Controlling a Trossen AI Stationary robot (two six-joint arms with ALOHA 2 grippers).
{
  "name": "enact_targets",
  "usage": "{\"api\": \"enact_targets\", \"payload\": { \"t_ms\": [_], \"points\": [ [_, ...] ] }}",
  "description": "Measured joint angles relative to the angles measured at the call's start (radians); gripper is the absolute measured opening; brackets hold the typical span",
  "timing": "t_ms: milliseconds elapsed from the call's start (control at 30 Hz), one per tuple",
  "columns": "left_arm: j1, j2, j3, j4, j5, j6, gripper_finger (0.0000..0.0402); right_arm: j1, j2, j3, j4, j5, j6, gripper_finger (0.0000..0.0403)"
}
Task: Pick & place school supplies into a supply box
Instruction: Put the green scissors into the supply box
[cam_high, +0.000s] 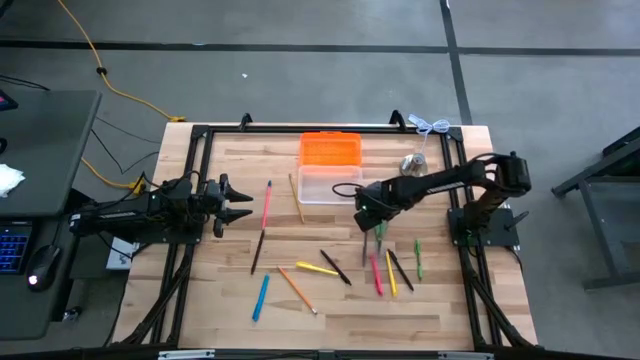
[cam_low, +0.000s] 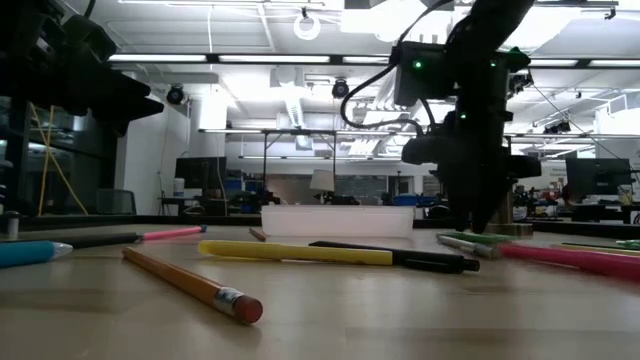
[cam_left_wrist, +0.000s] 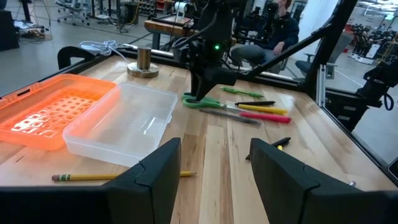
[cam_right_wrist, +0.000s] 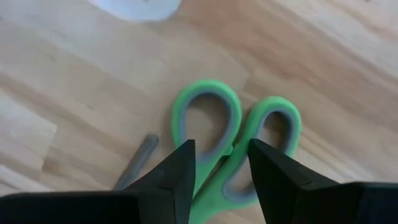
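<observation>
While the right gripper (cam_right_wrist: 219, 163) hangs directly above the scissors (cam_right_wrist: 233, 140) with fingers apart, it should drop straight, straddle the green handles where the loops meet, and close firmly; the box (cam_high: 328, 185) sits just behind.

The right pincer (cam_high: 367, 218) hangs low over the green-handled scissors (cam_right_wrist: 233, 140), fingers apart, so its arm blocks the way between the clear box (cam_high: 328, 184) and the cluster of pens (cam_high: 392, 268) on the right side of the surface (cam_high: 450, 310). The orange lid (cam_high: 331, 148) lies touching the box's far side, with a silver bell-shaped object (cam_high: 413, 163) near it. The box itself stands open from above. The left pincer (cam_high: 243, 201) waits open, with bare wood between it and the pink pen (cam_high: 266, 204)
</observation>
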Motion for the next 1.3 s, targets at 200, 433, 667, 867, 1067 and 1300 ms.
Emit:
{"api": "enact_targets", "payload": {
  "t_ms": [200, 433, 667, 867, 1067, 1300],
  "points": [
    [0.000, 0.000, 0.000, 0.000, 0.000, 0.000, 0.0223, 0.000, 0.000, 0.000, -0.013, 0.002, 0.002, 0.0130],
    [0.000, 0.000, 0.000, 0.000, 0.000, 0.000, 0.0223, 0.000, 0.000, 0.001, -0.019, -0.010, 0.002, 0.0130],
    [0.000, 0.000, 0.000, 0.000, 0.000, 0.000, 0.0223, 0.000, -0.002, 0.002, -0.019, -0.031, 0.012, 0.0130],
    [0.000, 0.000, 0.000, 0.000, 0.000, 0.000, 0.0223, 0.000, -0.003, 0.002, -0.020, -0.048, 0.012, 0.0130],
    [0.000, 0.000, 0.000, 0.000, 0.000, 0.000, 0.0223, 0.000, -0.003, 0.003, -0.022, -0.055, 0.008, 0.0133],
    [0.000, 0.000, 0.000, 0.000, 0.000, 0.000, 0.0223, 0.000, -0.003, 0.003, -0.031, -0.074, 0.012, 0.0153]
  ]
}}
